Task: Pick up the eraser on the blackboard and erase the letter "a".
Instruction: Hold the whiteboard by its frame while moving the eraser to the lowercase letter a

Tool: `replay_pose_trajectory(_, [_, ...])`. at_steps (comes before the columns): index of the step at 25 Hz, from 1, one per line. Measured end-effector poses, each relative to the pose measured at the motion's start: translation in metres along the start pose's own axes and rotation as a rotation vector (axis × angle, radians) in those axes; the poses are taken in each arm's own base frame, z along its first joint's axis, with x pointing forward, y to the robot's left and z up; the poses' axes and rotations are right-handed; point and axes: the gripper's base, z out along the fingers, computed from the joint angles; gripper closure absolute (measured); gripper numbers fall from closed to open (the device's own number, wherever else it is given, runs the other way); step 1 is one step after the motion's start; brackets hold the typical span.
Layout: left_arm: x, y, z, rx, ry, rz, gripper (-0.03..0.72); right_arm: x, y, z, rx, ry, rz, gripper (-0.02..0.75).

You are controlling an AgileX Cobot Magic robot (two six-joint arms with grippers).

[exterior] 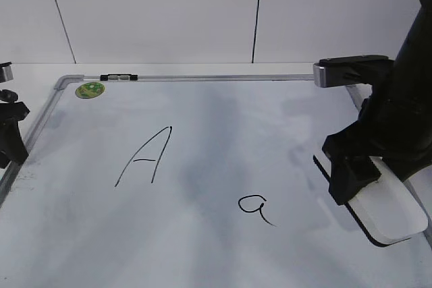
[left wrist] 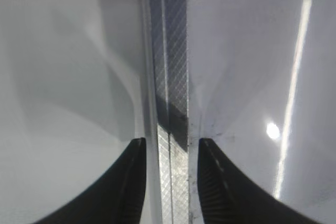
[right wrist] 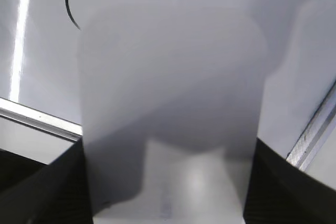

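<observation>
- Right gripper (exterior: 364, 173) clamped on the eraser (exterior: 391, 210), at 3 o'clock from the letter "a" (exterior: 254, 207).
- Left gripper (left wrist: 169, 182) part open, straddling the blackboard (exterior: 202, 254) frame; gripped or not, cannot tell.

Eraser (exterior: 395, 210): white rounded-rectangular block, black underside showing along its left edge. Tilted, near end lower, at the right side of the board, clamped between black fingers (exterior: 354, 173).

Blackboard (exterior: 216, 166) (actually a white dry-erase surface): lies flat, silver frame, grey corner piece at far right, round green sticker (exterior: 90, 90) at far left corner.

Letter "a" (exterior: 255, 208): small, black marker, round loop with short tail. Intact, near-centre, just left of the eraser and apart from it.
</observation>
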Motion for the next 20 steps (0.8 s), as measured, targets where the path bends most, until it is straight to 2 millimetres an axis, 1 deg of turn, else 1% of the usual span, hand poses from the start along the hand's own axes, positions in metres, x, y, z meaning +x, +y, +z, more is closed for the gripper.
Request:
replay_pose_trajectory(3, [-0.0007,0.0006,0.0038,0.009,0.008,-0.007,0.441,0.0,0.0,0.0,0.0,0.0,0.0,0.208])
replay_pose_trajectory(5, [-0.0014,0.002,0.0091,0.015,0.021,-0.014,0.452,0.0,0.0,0.0,0.0,0.0,0.0,0.208])
replay_pose_trajectory(7, [-0.002,0.0018,0.0103,0.023,0.023,-0.019,0.469,0.0,0.0,0.0,0.0,0.0,0.0,0.208])
replay_pose_trajectory(11, [-0.0024,0.0021,0.0097,0.023,0.02,-0.018,0.516,0.0,0.0,0.0,0.0,0.0,0.0,0.208])
replay_pose_trajectory(17, [-0.0023,0.0023,0.0093,0.025,0.023,-0.018,0.525,-0.0002,0.0,0.0,0.0,-0.002,0.0,0.208])
replay_pose_trajectory(18, [-0.0021,0.0022,0.0093,0.025,0.024,-0.018,0.541,-0.0002,0.0,0.0,0.0,-0.002,0.0,0.208])
replay_pose_trajectory(20, [-0.0023,0.0022,0.0091,0.025,0.023,-0.018,0.538,-0.0002,0.0,0.0,0.0,-0.002,0.0,0.208])
